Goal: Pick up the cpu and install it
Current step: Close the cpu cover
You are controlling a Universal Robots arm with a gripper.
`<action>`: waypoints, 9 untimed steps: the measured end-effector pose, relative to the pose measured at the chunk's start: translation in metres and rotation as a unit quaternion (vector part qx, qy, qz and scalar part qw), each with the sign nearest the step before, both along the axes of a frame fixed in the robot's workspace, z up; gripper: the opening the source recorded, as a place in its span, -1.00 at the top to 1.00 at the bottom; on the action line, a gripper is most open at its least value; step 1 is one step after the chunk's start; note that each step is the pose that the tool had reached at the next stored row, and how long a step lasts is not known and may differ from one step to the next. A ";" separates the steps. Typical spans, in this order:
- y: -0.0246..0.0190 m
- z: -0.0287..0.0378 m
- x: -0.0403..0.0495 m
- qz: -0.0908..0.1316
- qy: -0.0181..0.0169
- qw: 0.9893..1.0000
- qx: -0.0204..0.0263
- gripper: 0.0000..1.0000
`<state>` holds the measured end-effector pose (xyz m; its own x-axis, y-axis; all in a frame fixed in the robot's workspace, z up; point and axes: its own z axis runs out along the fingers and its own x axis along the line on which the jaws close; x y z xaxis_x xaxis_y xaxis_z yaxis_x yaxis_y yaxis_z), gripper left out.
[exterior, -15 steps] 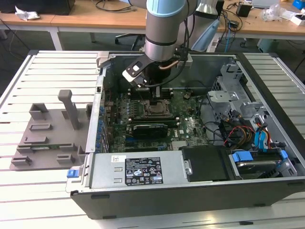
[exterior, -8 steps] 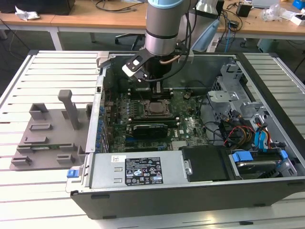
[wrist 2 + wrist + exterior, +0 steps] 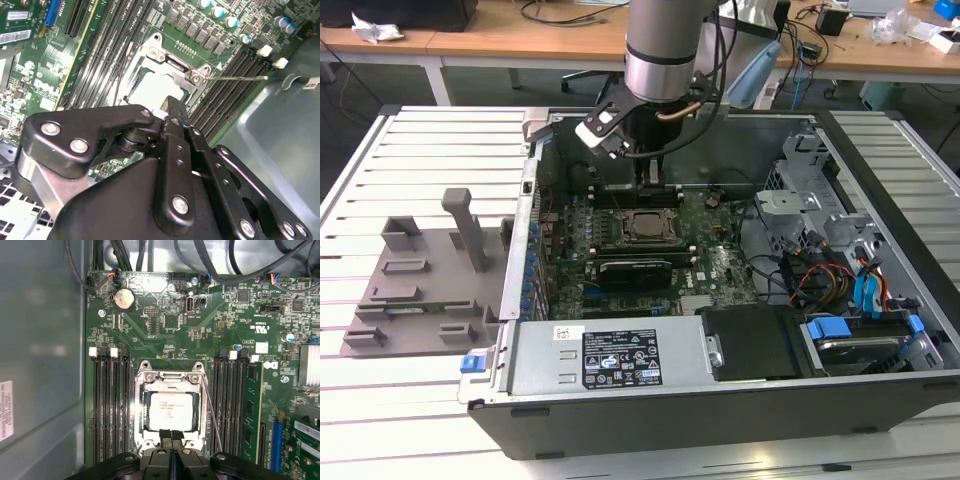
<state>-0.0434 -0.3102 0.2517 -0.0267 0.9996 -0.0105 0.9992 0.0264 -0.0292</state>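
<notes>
The cpu [image 3: 170, 410] lies flat in the motherboard's socket, its silvery top showing through the metal socket frame [image 3: 171, 376]; in the second wrist view the cpu [image 3: 150, 89] is a pale patch under that frame [image 3: 176, 67]. My gripper [image 3: 170, 434] is shut with nothing between its fingers, its tips together just over the socket's edge beside the cpu. In the exterior view the gripper [image 3: 653, 182] hangs inside the open computer case, right behind the socket [image 3: 645, 226]. The thin socket lever [image 3: 212, 412] sticks up and out from a corner of the frame.
Memory slots [image 3: 107, 405] flank the socket on both sides. A long black expansion card [image 3: 635, 270] sits just in front of the socket. Cables and a drive cage [image 3: 820, 230] fill the case at the exterior view's right. A grey fixture [image 3: 430, 270] stands outside the case at its left.
</notes>
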 end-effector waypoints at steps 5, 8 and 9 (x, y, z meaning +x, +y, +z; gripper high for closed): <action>0.0000 0.0109 0.0000 0.000 0.000 1.000 0.000 0.79; 0.0000 0.0194 0.0000 0.000 0.000 1.000 0.000 0.79; 0.0000 0.0214 0.0000 0.000 0.000 1.000 0.000 0.79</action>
